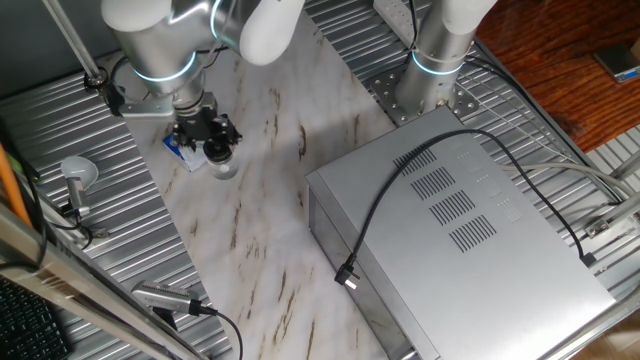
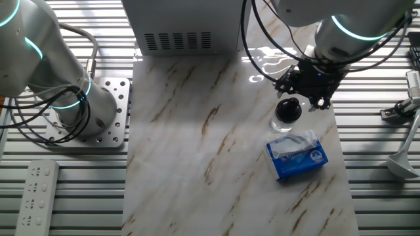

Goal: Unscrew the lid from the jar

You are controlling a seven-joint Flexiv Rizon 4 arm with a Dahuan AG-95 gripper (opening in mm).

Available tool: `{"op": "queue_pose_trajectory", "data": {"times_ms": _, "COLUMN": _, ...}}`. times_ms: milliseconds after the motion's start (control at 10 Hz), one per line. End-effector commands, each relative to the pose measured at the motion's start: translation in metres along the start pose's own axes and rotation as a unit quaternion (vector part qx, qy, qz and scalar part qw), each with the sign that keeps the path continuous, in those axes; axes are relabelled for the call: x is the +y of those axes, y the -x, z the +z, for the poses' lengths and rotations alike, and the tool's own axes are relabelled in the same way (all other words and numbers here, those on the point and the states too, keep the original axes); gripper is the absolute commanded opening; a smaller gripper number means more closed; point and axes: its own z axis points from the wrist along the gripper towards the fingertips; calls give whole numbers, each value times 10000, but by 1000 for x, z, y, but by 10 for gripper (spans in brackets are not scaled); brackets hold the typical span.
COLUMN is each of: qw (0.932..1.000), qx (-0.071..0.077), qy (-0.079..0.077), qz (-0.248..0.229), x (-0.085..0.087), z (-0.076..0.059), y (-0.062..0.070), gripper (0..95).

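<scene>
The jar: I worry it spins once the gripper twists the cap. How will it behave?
The jar stands free on smooth marble, so it probably turns with the lid. Small and clear, it looks light and apt to slide or tip.

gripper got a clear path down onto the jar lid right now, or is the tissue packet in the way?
Probably yes. The gripper hangs just above the lid of the jar, with nothing between them. The blue-and-white packet lies flat beside the jar, clear of the lid.

arm (image 1: 160,40): silver-white, cyan ring | pincer (image 2: 307,88): black, cabled
</scene>
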Motion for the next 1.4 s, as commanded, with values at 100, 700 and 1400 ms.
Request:
{"op": "queue_pose_trajectory", "data": {"times_ms": 100, "qw": 9974, "qx": 25, "qy": 54, "qz": 716, "x": -2, "z": -1, "y": -3, "gripper": 950}}
{"op": "queue_pose_trajectory", "data": {"times_ms": 700, "qw": 9774, "qx": -22, "qy": 320, "qz": 2090, "x": -3, "z": 1, "y": -6, "gripper": 760}}
{"op": "queue_pose_trajectory", "data": {"times_ms": 1400, "qw": 9468, "qx": -74, "qy": 475, "qz": 3181, "x": -4, "z": 1, "y": -9, "gripper": 760}}
